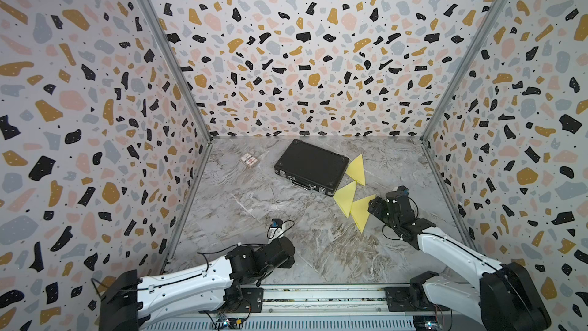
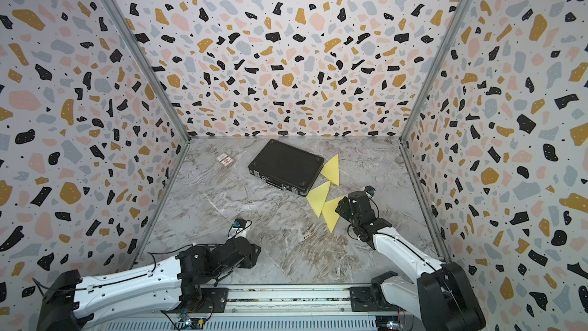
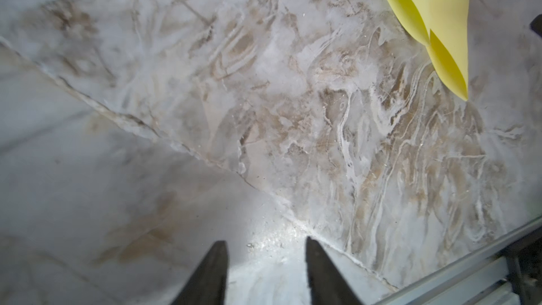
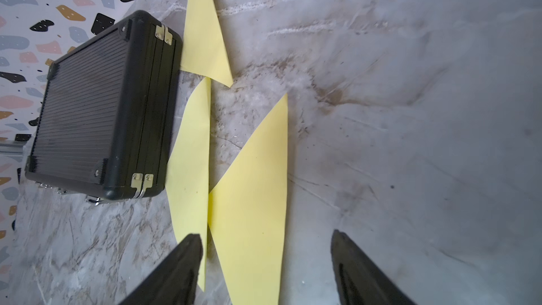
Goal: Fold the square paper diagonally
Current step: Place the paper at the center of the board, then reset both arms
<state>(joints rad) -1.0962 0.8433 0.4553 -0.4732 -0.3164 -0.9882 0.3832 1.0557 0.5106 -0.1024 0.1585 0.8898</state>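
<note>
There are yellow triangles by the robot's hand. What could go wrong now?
The nearest yellow triangle looks puffy in the left wrist view, not pressed flat, so its fold might spring open. The right gripper hangs open right over it. A finger could snag the paper and drag it, probably shoving the middle triangle beside it too.

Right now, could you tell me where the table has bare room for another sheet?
Widest bare patch: the table in front of the black case, between the left gripper and the folded yellow papers. The far right corner is also bare. Crowded: beside the case, where three papers lie close, the right gripper over the nearest.
</note>
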